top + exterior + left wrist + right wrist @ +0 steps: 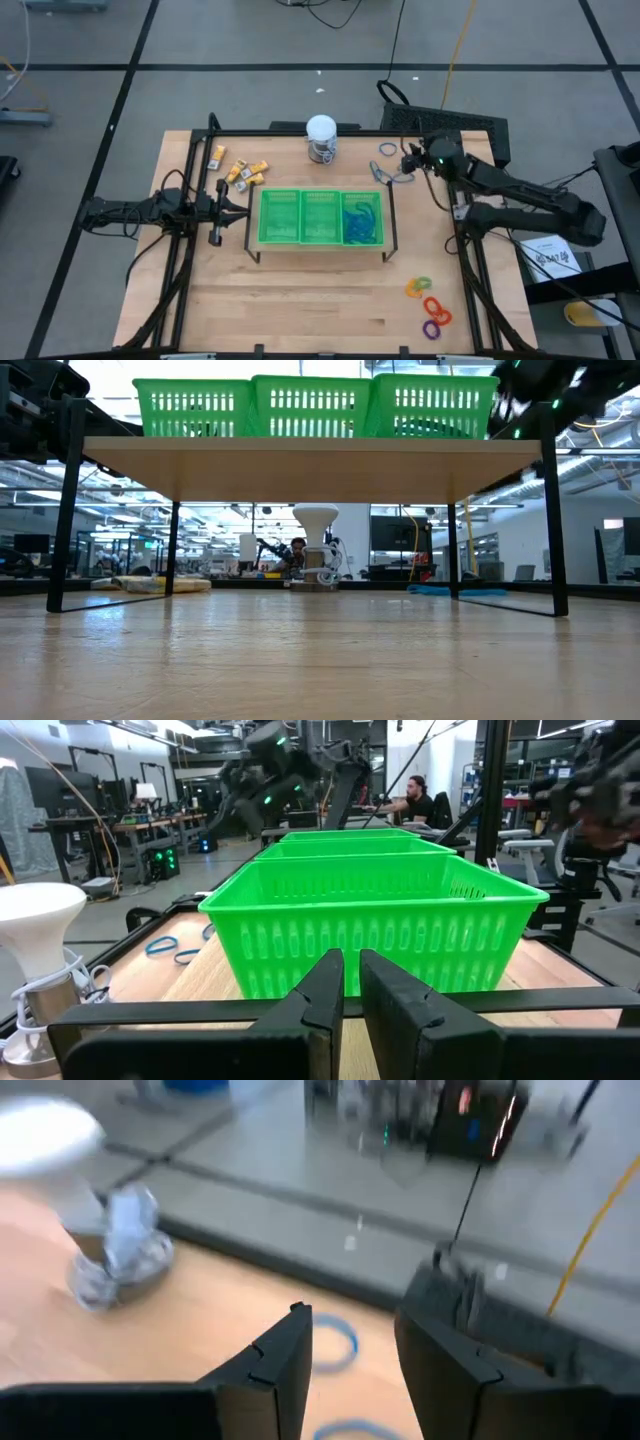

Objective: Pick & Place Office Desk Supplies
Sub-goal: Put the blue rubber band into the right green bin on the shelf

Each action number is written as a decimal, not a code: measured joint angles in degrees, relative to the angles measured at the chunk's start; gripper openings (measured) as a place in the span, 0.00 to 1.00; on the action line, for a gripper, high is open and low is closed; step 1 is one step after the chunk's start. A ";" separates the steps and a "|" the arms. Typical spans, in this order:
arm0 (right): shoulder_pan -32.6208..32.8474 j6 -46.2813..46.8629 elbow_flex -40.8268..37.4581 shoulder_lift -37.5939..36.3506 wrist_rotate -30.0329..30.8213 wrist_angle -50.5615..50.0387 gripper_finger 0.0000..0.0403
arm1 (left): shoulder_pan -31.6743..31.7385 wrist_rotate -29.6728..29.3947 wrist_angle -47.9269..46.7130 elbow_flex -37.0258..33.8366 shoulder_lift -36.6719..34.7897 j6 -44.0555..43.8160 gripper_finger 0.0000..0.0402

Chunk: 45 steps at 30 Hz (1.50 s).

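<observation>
Blue and grey loops (387, 163) lie on the table at the far right, beyond the green tray (320, 194); more blue loops (361, 222) lie in its right compartment. My right gripper (408, 160) hovers over the loose loops, open and empty; a blue loop (338, 1342) shows between its fingers, lying on the wood below. Yellow-and-white pieces (240, 171) lie at the far left. Orange, purple and green rings (430, 304) lie at the near right. My left gripper (226, 208) is shut and empty, level at the tray's left end (300, 935).
The tray stands on a raised wooden shelf with black legs (310, 465). A white-topped round jar (321, 138) stands at the far middle, left of my right gripper, and shows in the right wrist view (110, 1250). A dark pad (450, 122) lies beyond the table's far right corner.
</observation>
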 joint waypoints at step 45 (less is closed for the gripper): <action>-25.44 -12.15 20.53 54.56 -28.66 0.24 0.45 | -0.01 0.00 -0.02 0.00 0.01 0.00 0.11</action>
